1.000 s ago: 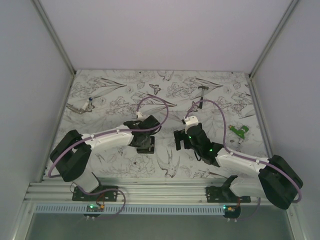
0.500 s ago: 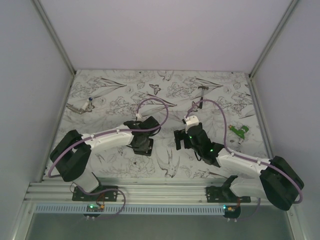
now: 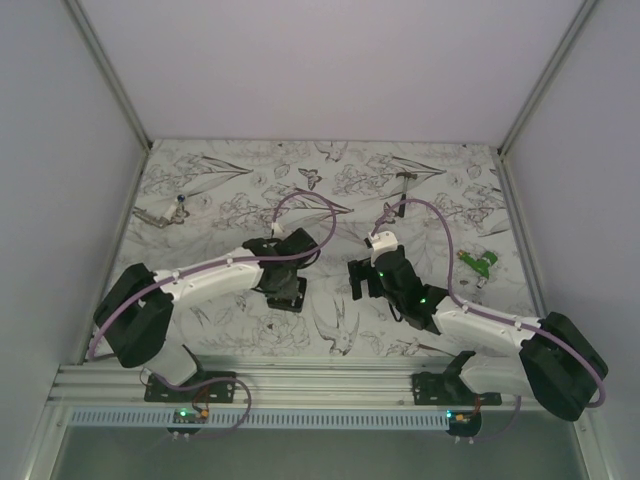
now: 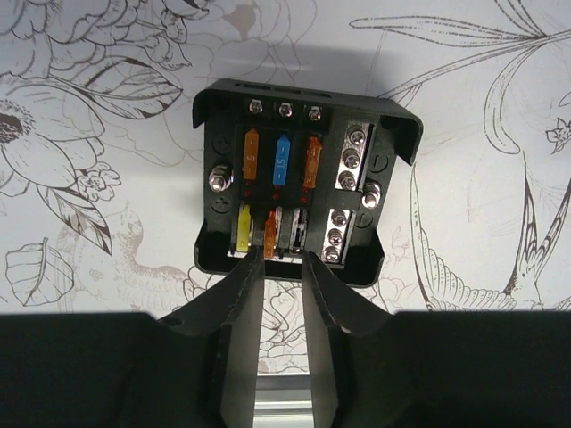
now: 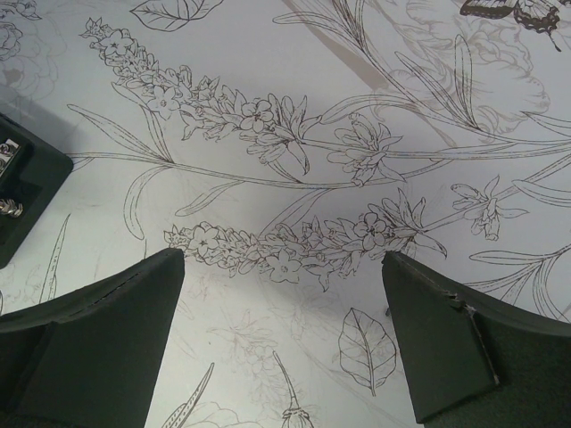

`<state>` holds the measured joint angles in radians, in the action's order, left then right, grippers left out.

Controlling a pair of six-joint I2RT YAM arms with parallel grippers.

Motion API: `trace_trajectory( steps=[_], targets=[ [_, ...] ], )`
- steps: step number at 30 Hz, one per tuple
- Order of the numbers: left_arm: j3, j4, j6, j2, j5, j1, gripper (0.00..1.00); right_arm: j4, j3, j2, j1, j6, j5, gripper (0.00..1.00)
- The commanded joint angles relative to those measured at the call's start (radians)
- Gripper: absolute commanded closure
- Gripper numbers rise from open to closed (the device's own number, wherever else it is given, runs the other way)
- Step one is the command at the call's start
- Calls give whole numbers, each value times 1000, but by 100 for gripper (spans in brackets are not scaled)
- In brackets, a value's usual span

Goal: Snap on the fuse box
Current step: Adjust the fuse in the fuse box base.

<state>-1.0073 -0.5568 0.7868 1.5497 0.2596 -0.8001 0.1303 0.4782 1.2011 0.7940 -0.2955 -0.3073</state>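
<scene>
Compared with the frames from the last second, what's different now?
The left gripper has parted its jaws a little over the near edge of the fuse box, gripping nothing. The left arm has raised its wrist and swung its elbow left. The fuse box, the wide-open right gripper, the hammer and the green object stayed put.

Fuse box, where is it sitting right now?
In the left wrist view the fuse box lies on the flowered table directly in front of the left gripper, left of the right gripper.

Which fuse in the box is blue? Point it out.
The middle fuse in the upper row of the fuse box: the only blue one, sitting between two orange fuses.
</scene>
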Motion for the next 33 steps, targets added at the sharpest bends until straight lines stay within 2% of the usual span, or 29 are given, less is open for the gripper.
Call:
trace_trajectory(
  steps=[1,5,18,33],
  targets=[
    [-20,-52,-28,-14,10,16,77,27,-2,-19,-6,1,-4,1],
    [-26,-53,-32,5,-1,23,84,27,-2,-19,-7,-2,-3,1],
    [-21,-53,-39,30,7,36,86,27,-1,-15,-7,0,-4,1],
    [-8,-54,-17,77,-21,35,100,28,0,-15,-6,0,-2,1]
  ],
)
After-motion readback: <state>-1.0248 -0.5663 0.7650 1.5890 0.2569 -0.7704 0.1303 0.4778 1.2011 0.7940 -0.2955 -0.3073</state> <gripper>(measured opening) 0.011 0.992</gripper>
